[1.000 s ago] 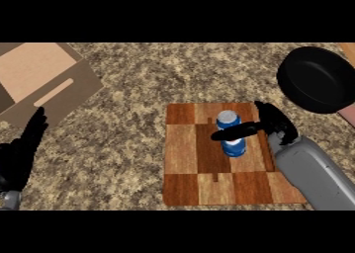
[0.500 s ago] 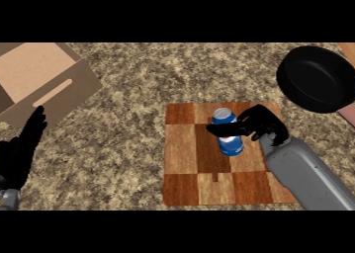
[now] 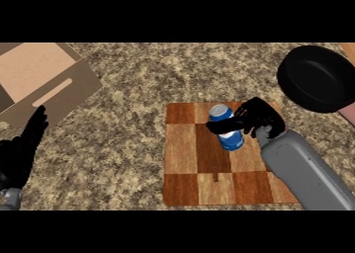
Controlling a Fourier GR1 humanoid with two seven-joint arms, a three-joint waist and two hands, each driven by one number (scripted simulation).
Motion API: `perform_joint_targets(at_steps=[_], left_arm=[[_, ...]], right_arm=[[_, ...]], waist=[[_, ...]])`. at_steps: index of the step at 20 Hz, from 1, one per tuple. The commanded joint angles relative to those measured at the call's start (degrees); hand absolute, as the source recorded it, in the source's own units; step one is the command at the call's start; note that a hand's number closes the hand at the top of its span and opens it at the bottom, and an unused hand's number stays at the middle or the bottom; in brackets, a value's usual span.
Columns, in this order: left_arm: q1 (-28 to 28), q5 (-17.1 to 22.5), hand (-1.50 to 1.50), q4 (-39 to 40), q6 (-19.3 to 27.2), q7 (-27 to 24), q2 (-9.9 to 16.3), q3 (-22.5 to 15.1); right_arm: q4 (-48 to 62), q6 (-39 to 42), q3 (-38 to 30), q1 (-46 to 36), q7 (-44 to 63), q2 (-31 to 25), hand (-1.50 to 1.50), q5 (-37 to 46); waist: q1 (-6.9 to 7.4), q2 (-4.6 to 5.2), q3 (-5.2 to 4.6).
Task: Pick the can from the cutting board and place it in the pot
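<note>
Since a second ago, the right hand (image 3: pixel 259 118) has closed in around the can (image 3: pixel 225 127).
Its fingers curl round the blue can, upright on the cutting board (image 3: pixel 222 154); pot (image 3: pixel 319 78) beyond the board's far-right corner; left hand (image 3: pixel 19 154) rests with straight fingers, well left of the board on the bench (image 3: pixel 136 69).

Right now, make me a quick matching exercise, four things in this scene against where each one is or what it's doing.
Things:
1. can
2. pot
3. cardboard box
4. left hand

Places or states:
A. upper right of the counter
B. open, resting at the left edge
C. upright on the cutting board, right hand curled round it
D. upper left corner, open

Pairs: 1-C, 2-A, 3-D, 4-B
</note>
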Motion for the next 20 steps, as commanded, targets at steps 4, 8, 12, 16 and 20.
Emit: perform_joint_targets(at_steps=[4, 8, 12, 16, 20], left_arm=[[-1.99, -0.21, 0.0, -2.5, -2.09, 1.28, -0.36, -1.44], [-1.53, -1.13, 0.0, 0.05, -1.42, -0.39, -1.68, -1.37], [-1.28, -1.33, 0.0, -2.34, -1.11, 1.81, -1.1, -1.04], [-2.92, -1.47, 0.0, 0.28, -1.21, 1.2, -1.26, -0.36], [-1.45, -1.06, 0.0, -0.64, -2.07, 1.47, -0.56, 0.37]], right_arm=[[22.68, 1.0, -3.85, -21.86, -3.22, 2.19, 1.5, 6.12], [32.24, -0.34, -2.56, -29.35, -5.61, 1.17, 1.5, 12.6], [33.98, -3.41, 1.42, -33.83, -4.74, -0.03, 1.5, 21.2], [35.68, -5.27, 4.12, -42.73, 2.5, -0.62, 1.5, 29.89], [38.71, -8.1, 1.46, -47.69, 1.8, -1.62, 1.5, 33.07]], waist=[[4.09, 1.21, 0.09], [3.61, 1.17, 0.02], [2.52, 0.63, 0.04], [2.19, 0.45, -0.12], [1.97, 0.49, 0.0]])
